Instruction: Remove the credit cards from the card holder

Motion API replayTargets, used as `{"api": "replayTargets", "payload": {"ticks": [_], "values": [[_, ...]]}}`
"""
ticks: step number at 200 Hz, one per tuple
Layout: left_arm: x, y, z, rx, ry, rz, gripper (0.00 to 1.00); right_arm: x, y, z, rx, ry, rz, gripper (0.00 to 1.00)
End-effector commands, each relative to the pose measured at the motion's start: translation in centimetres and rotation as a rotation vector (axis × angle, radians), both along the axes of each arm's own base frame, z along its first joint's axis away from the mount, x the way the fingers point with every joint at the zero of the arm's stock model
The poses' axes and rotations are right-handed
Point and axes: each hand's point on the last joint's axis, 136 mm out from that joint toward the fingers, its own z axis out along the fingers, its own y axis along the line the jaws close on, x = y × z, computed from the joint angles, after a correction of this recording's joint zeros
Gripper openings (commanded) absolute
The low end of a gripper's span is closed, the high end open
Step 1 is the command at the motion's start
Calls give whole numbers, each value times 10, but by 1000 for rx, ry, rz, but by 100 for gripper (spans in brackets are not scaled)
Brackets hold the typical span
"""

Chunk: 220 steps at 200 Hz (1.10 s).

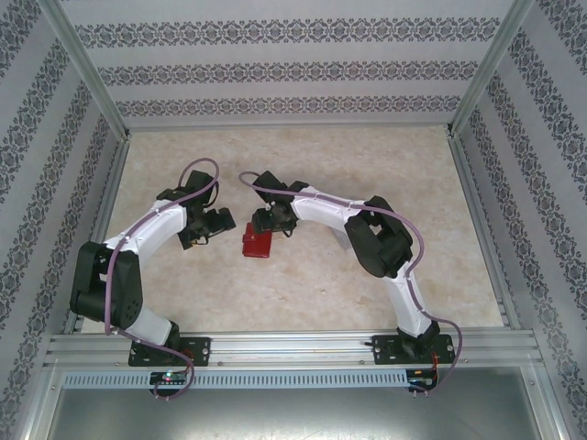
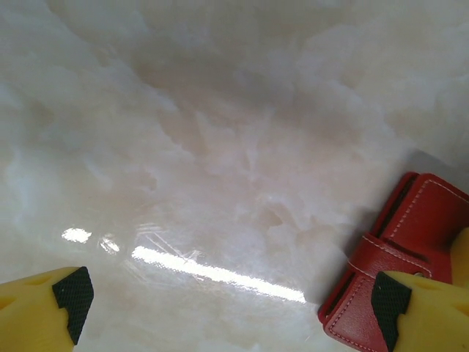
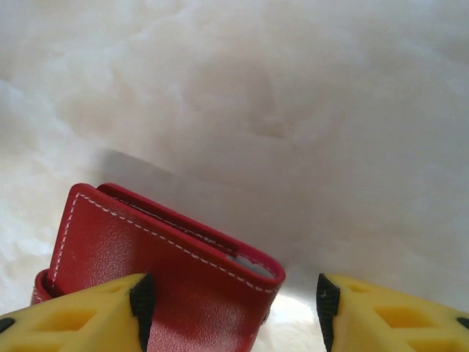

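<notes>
Between the two yellow fingers (image 3: 80, 315) of the right gripper (image 3: 233, 306), one end of the red card holder (image 3: 146, 249) pokes in. The fingers are apart and they are not squeezing it. One finger sits over the red leather, and the other has a bare gap next to it. If the fingers shut from here, they may pinch just a corner or push the holder away. The table (image 3: 308, 110) is smooth and shiny, so the holder could slide or spin.

A thin grey strip (image 3: 253, 262) peeks out of the holder's open end. It may be an edge of the credit cards, but I cannot tell. I think the cards are tucked inside, because the holder is folded shut. A little red tab (image 2: 381, 255) goes across it. If the tab is not undone first, pulling may lift the whole holder and no card will come out.

Just beside the holder is the left gripper (image 2: 229, 312). Its fingers are wide apart, with nothing between them but table. One of its fingers is right by the holder's corner. It could bump the holder and knock it out of the other gripper's reach. From above, both grippers are close together by the holder. They could also bang into each other if both move in at once.
</notes>
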Motion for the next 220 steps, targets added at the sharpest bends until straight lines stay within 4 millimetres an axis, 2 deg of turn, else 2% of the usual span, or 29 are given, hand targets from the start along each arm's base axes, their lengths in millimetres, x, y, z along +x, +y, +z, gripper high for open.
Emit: {"api": "replayTargets", "payload": {"ticks": [1, 36, 62, 85, 100, 112, 125, 166, 184, 220], "values": [[2, 1, 0, -28, -19, 38, 99, -5, -37, -6, -187, -9, -36, 61], [2, -11, -4, -108, -13, 51, 100, -18, -86, -4, -274, -5, -149, 58], [0, -23, -7, -183, -8, 53, 99, -44, -104, 6, -246, 27, -185, 57], [-3, -31, -8, -235, -6, 59, 99, -47, -95, 34, -132, 7, -163, 59], [-5, -32, -9, -249, -5, 64, 98, -38, -73, 52, -14, -6, -92, 62], [-6, -32, -10, -248, -3, 69, 98, -33, -57, 56, 31, 1, -28, 63], [-7, -30, -11, -235, -2, 73, 98, -33, -46, 50, 32, 30, 22, 63], [-10, -27, -12, -225, -8, 81, 100, -20, -37, 33, 25, 62, 44, 63], [-9, -28, -12, -230, -12, 77, 99, -14, -46, 23, -42, 55, 42, 64], [-9, -29, -13, -235, -10, 73, 99, -11, -83, 3, -218, 48, -4, 65]]}}
